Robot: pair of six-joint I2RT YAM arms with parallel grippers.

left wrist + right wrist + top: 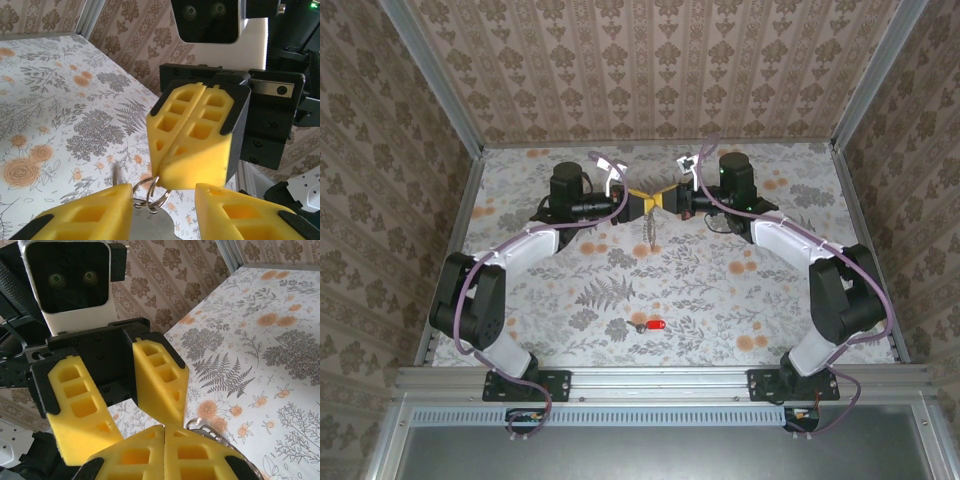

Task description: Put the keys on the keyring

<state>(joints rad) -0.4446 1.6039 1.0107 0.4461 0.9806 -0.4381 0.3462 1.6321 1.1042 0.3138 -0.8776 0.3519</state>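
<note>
We see the right end effector (165, 440) closed, its yellow tips pinching the top of the keyring (650, 232), which hangs below the two meeting arms over the far middle of the flowered surface (720, 290). The left end effector (164, 200) faces it tip to tip, its fingers (90, 215) standing apart on either side of the ring. The yellow foam hides whether they touch the metal. The red-headed key (654, 327) lies well apart on the surface, nearer the front edge. Patterned walls (650, 70) close three sides, and an aluminium rail (660, 380) runs along the near edge.
</note>
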